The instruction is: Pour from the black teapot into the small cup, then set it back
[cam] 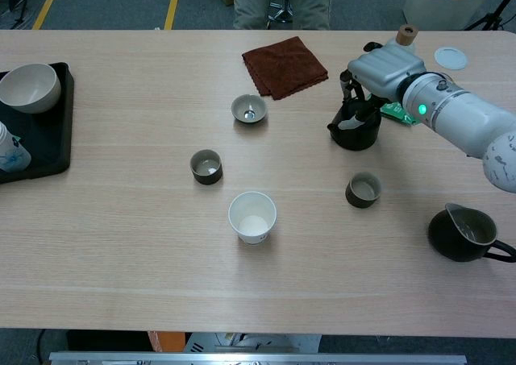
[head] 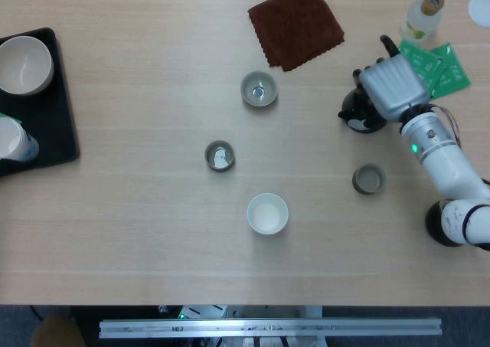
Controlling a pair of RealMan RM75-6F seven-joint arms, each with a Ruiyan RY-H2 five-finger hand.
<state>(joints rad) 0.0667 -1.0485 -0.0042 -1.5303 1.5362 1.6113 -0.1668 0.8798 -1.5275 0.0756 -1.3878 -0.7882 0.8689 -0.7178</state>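
Item one: the black teapot (cam: pixel 353 131), standing upright on the table (cam: pixel 121 244) near its right side, just in front of the green packets (head: pixel 435 65). We find the right hand (cam: pixel 379 68) directly over it, fingers (cam: pixel 348 87) curled down around the pot's top; we cannot tell whether they truly clamp it or only rest there. We do not see the left hand in either view.

Item two: small dark cup (cam: pixel 364 189), upright, near the teapot on the side toward the robot, apart from it.

Item three: second small dark cup (cam: pixel 206 166), mid-table.

Item four: grey bowl (cam: pixel 249 109), beside the brown cloth (cam: pixel 285 65).

Item five: white paper cup (cam: pixel 252 217), nearest the robot.

Item six: dark pitcher (cam: pixel 465 232), far right.

Item seven: black tray (cam: pixel 44 151), far left, carrying a white bowl (cam: pixel 30 87).

Item eight: corked bottle (head: pixel 425 15).
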